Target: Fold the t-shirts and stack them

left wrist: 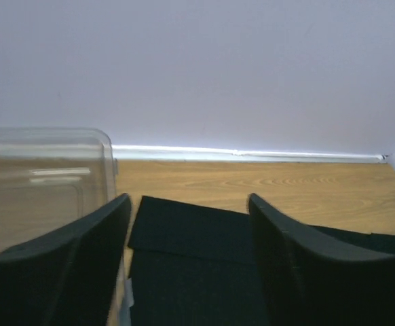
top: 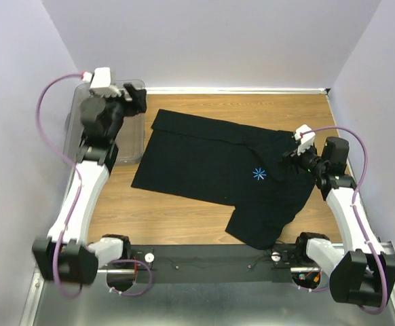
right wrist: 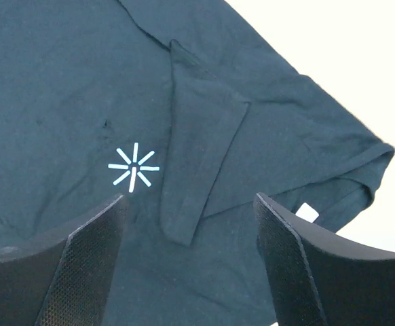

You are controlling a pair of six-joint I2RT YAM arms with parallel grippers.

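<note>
The black t-shirt [top: 211, 163] lies spread on the wooden surface [top: 177, 217], starburst logo [top: 259, 174] facing up. The right fingers [right wrist: 82, 265] hover above the shirt to the right of the logo, spread apart and gripping nothing. The left fingers [left wrist: 82, 258] stand spread apart and empty high above the table near the clear bin [top: 135, 136], away from the shirt.
</note>
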